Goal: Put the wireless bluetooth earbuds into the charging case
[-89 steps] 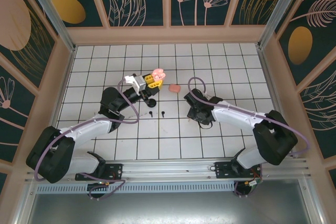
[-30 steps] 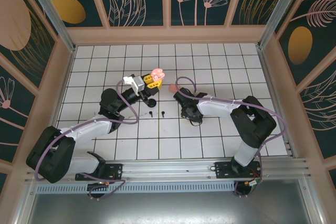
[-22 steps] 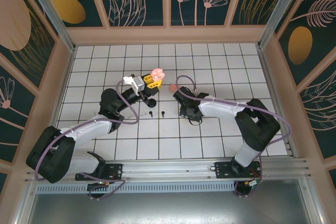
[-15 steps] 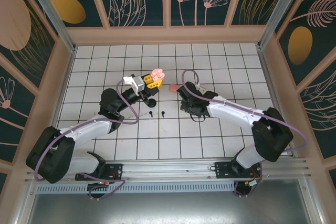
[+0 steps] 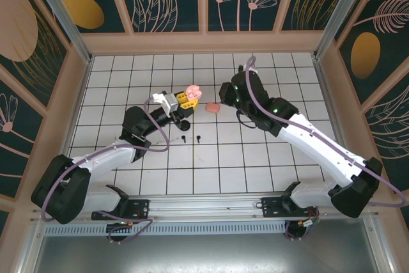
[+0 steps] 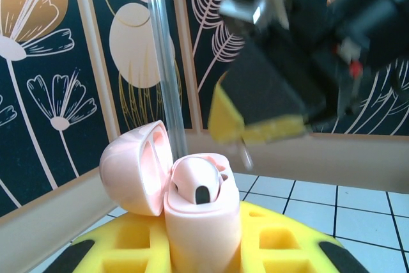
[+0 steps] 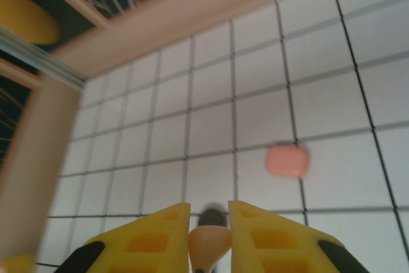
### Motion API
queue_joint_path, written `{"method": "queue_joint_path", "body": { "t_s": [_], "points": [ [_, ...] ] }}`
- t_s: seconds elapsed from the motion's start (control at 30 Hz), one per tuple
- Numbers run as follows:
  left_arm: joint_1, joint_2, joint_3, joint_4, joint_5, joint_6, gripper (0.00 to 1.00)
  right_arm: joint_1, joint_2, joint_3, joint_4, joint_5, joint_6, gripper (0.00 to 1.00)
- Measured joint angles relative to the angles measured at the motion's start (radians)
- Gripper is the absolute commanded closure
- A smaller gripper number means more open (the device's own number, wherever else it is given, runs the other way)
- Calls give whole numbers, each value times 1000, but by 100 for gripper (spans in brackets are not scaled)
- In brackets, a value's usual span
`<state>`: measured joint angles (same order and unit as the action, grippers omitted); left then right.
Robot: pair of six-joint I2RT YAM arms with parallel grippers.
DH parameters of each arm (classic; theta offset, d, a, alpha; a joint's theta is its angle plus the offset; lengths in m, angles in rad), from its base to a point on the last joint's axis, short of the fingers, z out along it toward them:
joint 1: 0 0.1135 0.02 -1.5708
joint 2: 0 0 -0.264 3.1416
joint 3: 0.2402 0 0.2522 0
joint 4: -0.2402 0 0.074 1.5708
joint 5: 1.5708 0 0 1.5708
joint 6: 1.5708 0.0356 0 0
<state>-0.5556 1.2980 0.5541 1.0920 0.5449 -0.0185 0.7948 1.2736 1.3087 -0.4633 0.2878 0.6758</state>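
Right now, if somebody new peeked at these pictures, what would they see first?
Probably the open pink charging case, pinched in the left tool near the middle of the white tiled table, with one pale bud sitting inside. Next comes the right tool close by, squeezing a pale pink earbud, and two tiny black earbuds lying on the tiles nearer the arms' bases.

Top camera, above and behind the arms (image 5: pixel 102 158), spans the whole table (image 5: pixel 128 68). Left wrist camera sits low, facing a patterned wall (image 6: pixel 38 94); right wrist looks down at the table, sharing the pink block (image 7: pixel 287 160) with the top camera.
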Motion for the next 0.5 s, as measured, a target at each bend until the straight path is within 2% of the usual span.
{"method": "queue_joint_path", "body": {
  "t_s": [0.2, 0.5],
  "points": [
    [0, 31, 51, -17, 23, 18, 100, 0, -11, 103, 58, -35, -156, 79],
    [0, 103, 122, -23, 47, 18, 100, 6, -27, 109, 161, -161, -327, 79]
  ]
}}
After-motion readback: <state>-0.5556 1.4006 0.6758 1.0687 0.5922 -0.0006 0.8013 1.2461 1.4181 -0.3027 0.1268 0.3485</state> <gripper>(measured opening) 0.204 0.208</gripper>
